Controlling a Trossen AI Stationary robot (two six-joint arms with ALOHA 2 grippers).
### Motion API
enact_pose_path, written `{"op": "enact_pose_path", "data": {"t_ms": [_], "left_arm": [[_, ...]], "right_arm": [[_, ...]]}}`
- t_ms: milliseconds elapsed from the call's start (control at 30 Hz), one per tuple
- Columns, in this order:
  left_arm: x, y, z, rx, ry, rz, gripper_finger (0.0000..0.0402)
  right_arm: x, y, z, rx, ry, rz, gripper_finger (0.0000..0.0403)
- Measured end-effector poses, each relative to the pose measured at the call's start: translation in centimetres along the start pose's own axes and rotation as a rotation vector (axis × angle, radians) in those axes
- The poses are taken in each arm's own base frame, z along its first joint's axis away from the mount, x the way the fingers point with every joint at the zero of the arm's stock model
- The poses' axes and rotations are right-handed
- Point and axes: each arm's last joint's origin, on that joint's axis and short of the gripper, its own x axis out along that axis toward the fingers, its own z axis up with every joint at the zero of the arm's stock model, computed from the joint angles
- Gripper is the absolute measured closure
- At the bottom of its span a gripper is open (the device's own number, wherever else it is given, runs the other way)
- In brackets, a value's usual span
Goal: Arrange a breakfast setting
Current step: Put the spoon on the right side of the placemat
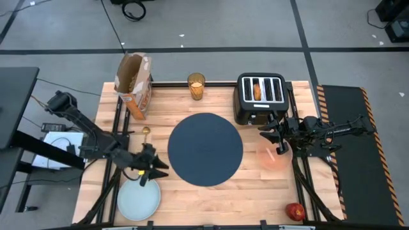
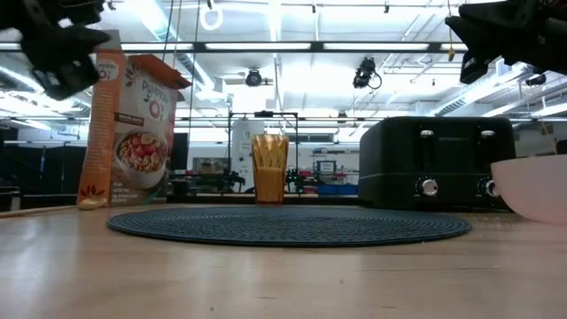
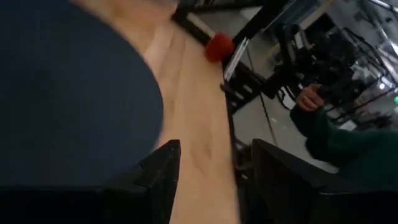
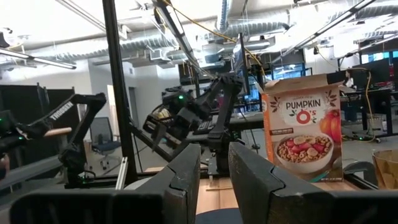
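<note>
The dark-blue mat lies flat mid-table. My left gripper hovers open at its left edge, just beyond the far rim of the pale blue-green plate, with nothing between its fingers. The gold spoon lies on the wood behind it. My right gripper hangs in front of the toaster, above the pinkish bowl. Its fingers stand a narrow gap apart and hold nothing. The amber juice glass stands at the far edge. The toast sits down in a toaster slot. The red apple rests at the near right corner.
The black toaster stands at the far right and the open cereal box at the far left. Metal frame rails run along both table sides. A person's hand and green sleeve show beyond the table. Bare wood lies along the near edge, in front of the mat.
</note>
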Motion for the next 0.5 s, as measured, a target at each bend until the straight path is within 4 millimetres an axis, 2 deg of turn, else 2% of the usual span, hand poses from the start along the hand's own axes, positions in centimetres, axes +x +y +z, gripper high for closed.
{"op": "enact_pose_path", "data": {"t_ms": [167, 300, 400, 500], "left_arm": [[0.6, -3.5, -0.7, -0.208, 0.095, -0.049, 0.0236], [0.5, -5.7, -0.9, -0.300, 0.197, 0.069, 0.0274], [0.3, -5.5, -0.6, -0.291, 0.226, 0.266, 0.0297], [0.0, -4.2, -0.2, -0.295, 0.205, 0.465, 0.0313]], "right_arm": [[0.0, 0.0, -0.1, 0.000, 0.006, -0.001, 0.0308], [0.0, 0.0, -0.1, -0.003, 0.014, -0.002, 0.0310], [0.0, 0.0, -0.2, -0.014, 0.022, -0.006, 0.0311], [0.0, 0.0, -0.3, -0.016, 0.024, -0.008, 0.0311]]}}
